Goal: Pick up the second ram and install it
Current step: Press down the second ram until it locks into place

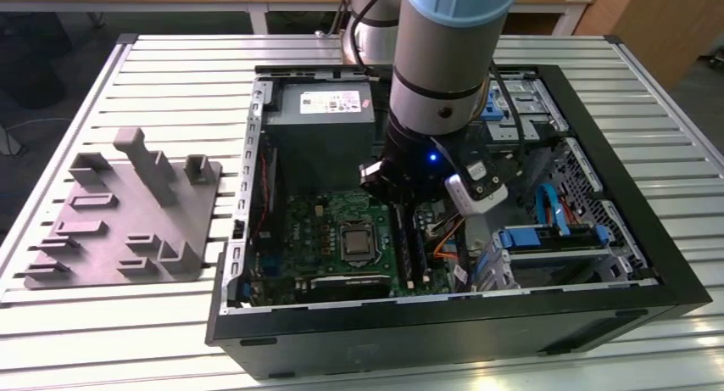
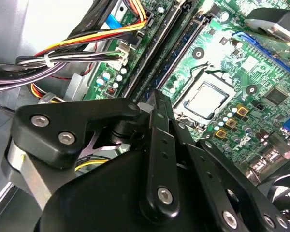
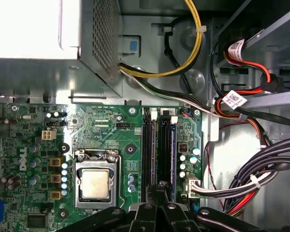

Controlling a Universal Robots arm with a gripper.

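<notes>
My gripper (image 3: 159, 189) hangs inside the open computer case (image 1: 633, 230), low over the memory slots of the green motherboard (image 1: 322, 230). In the first wrist view its two black fingers are shut on nothing near the second ram (image 3: 161, 154), a dark narrow stick standing upright in a slot between white latches. Another blue-edged stick (image 3: 173, 150) sits in the neighbouring slot. In the second wrist view the gripper (image 2: 152, 99) tip rests at the near end of the slot rows. The exterior view has the arm's wrist (image 1: 436, 166) covering the fingers.
The processor socket (image 3: 95, 185) lies beside the slots. Bundled cables (image 3: 261, 183) and a drive cage (image 1: 554, 238) crowd the other side. The power supply (image 1: 322, 111) fills the case's far left corner. A grey stepped fixture (image 1: 125, 213) stands on the slatted table at the exterior view's left.
</notes>
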